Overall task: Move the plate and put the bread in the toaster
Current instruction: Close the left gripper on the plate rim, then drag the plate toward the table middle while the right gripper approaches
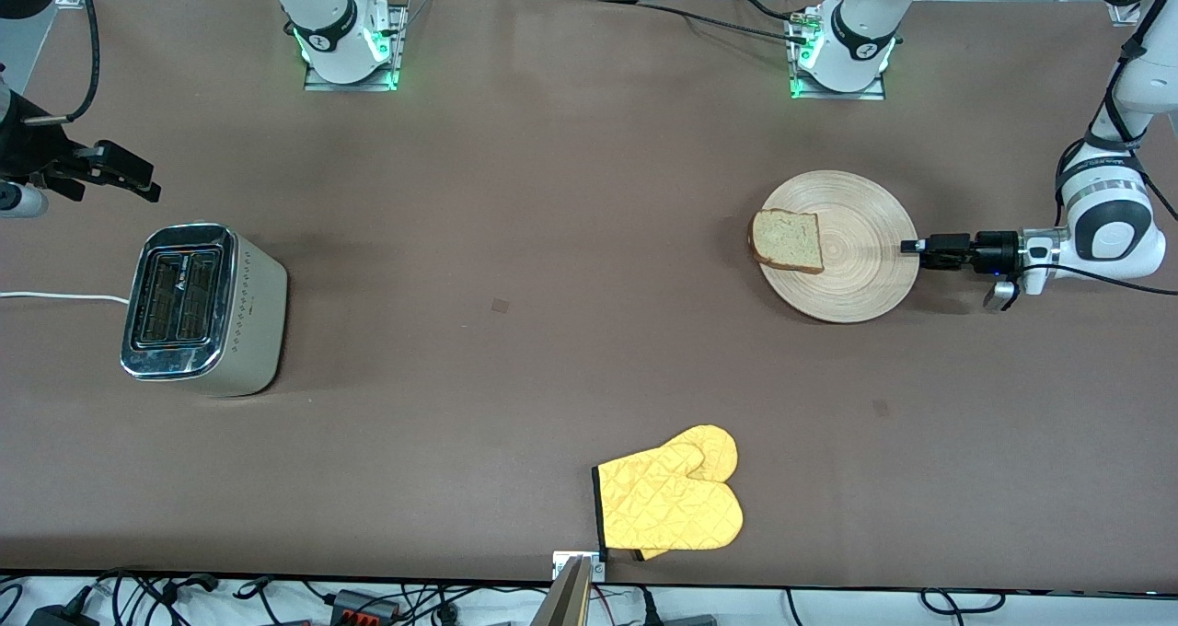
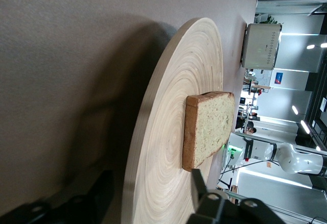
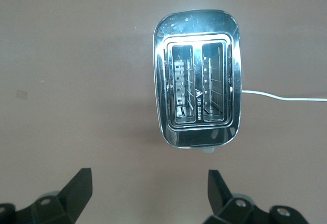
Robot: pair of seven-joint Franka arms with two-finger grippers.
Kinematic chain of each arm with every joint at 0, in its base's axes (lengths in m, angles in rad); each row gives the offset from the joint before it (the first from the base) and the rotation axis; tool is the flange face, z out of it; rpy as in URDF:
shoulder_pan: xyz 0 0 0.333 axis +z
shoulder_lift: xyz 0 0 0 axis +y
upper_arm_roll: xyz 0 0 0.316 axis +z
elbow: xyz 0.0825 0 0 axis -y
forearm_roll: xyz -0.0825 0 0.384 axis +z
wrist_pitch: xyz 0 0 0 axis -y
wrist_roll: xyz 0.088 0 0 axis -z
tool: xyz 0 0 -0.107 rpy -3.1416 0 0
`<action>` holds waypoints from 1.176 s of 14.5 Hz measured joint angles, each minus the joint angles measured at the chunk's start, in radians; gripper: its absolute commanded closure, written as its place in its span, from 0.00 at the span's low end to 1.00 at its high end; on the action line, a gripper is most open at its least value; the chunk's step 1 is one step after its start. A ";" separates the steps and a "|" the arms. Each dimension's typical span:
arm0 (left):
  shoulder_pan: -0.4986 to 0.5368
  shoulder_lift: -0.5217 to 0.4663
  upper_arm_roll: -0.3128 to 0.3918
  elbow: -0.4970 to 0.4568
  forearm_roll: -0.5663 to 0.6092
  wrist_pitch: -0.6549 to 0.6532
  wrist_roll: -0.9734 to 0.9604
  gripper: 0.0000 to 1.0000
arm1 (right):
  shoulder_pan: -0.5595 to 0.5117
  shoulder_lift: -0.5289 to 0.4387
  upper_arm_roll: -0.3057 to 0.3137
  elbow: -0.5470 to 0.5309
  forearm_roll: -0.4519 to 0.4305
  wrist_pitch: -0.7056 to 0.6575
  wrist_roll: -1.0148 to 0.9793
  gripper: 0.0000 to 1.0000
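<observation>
The pale wood plate (image 1: 856, 281) lies toward the left arm's end of the table. The bread slice (image 1: 788, 241) lies flat on it, on the side toward the toaster. My left gripper (image 1: 913, 247) is low at the plate's rim on the side away from the bread. In the left wrist view the left gripper (image 2: 150, 183) is open, with one finger (image 2: 198, 185) over the plate (image 2: 168, 132), the other beside the rim, and the bread (image 2: 209, 127) ahead. The toaster (image 1: 198, 308) stands at the right arm's end. My right gripper (image 1: 138, 182) hangs open and empty above the table beside it; the right wrist view shows the gripper (image 3: 148, 175) and the toaster's empty slots (image 3: 196, 86).
A yellow oven mitt (image 1: 676, 497) lies near the table's front edge, nearer the camera than the plate. The toaster's white cord (image 1: 64, 296) runs off the table's end. Both arm bases stand along the table's back edge.
</observation>
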 measured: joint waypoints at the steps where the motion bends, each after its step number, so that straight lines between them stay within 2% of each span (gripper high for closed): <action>1: 0.000 0.001 0.000 0.000 0.000 0.000 0.005 0.83 | 0.000 0.002 0.000 0.000 0.000 0.000 0.000 0.00; 2: 0.000 0.002 0.000 0.000 0.000 0.000 0.007 0.91 | 0.000 0.004 0.000 0.000 0.000 0.000 0.000 0.00; 4: 0.000 0.002 0.000 0.000 0.000 0.004 0.011 0.99 | 0.000 0.005 0.000 0.000 0.000 0.000 -0.001 0.00; 10: -0.001 0.003 -0.001 0.009 0.000 0.022 0.021 0.99 | 0.000 0.011 0.002 0.000 -0.001 -0.008 -0.002 0.00; 17: -0.013 -0.004 -0.023 0.125 0.000 -0.061 0.024 0.99 | 0.004 0.036 0.008 -0.001 -0.001 0.003 -0.002 0.00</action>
